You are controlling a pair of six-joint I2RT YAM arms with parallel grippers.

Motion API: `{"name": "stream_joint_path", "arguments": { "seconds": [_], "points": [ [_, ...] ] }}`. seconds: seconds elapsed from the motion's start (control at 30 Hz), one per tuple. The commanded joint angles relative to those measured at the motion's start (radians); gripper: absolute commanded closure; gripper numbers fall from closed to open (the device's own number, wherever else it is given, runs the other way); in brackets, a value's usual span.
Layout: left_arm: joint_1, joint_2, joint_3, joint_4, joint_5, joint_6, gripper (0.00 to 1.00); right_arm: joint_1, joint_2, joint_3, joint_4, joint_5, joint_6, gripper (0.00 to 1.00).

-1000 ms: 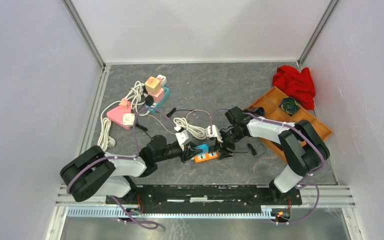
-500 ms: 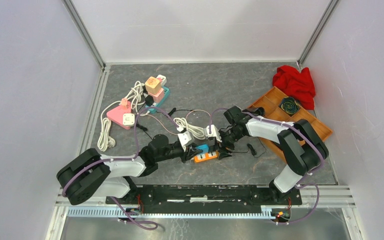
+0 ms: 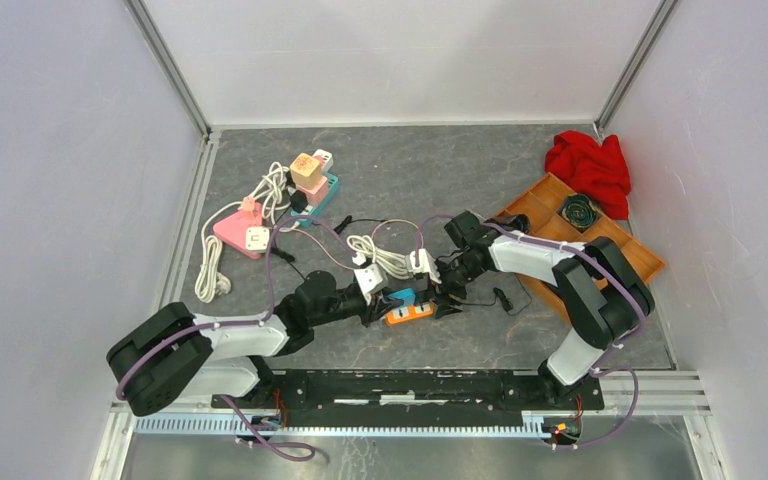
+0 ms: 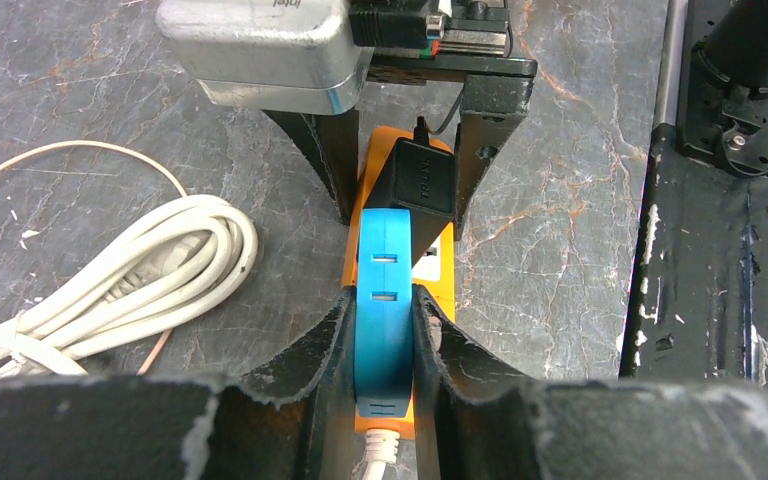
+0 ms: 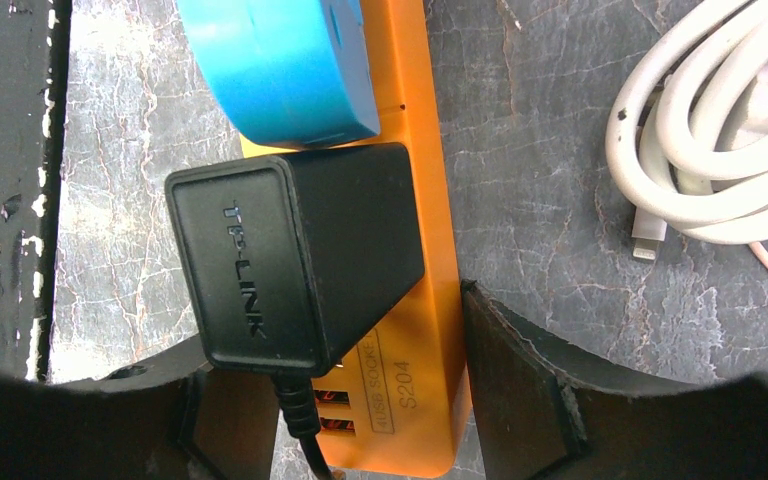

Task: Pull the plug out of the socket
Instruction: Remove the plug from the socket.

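An orange socket strip [image 3: 415, 313] lies on the grey table near its middle front. A blue plug [image 3: 401, 297] and a black TP-LINK adapter [image 3: 430, 297] sit in it. My left gripper [image 3: 390, 301] is shut on the blue plug [image 4: 384, 270], with a finger on each side. The plug still sits on the strip [image 4: 375, 165]. My right gripper [image 3: 444, 299] straddles the strip's other end [image 5: 415, 370], pressing its sides below the black adapter [image 5: 290, 250]. Its left finger is partly hidden by the adapter. The blue plug [image 5: 280, 65] shows just beyond the adapter.
A coiled white cable [image 3: 385, 255] lies just behind the strip and also shows in the left wrist view [image 4: 140, 270]. A pink socket [image 3: 240, 228] and a teal strip with cube plugs [image 3: 312, 180] are at the back left. A wooden tray [image 3: 615, 245] and a red cloth [image 3: 590, 165] are at the right.
Both grippers and the strip have barely moved. The grips are unchanged and the blue plug is still seated.
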Motion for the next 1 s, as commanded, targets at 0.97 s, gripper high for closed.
{"name": "stream_joint_path", "arguments": {
  "seconds": [0.97],
  "points": [
    [-0.019, -0.067, 0.006, -0.048, -0.005, -0.109, 0.98, 0.000, 0.070, 0.006, 0.000, 0.160, 0.062, 0.99]
  ]
}}
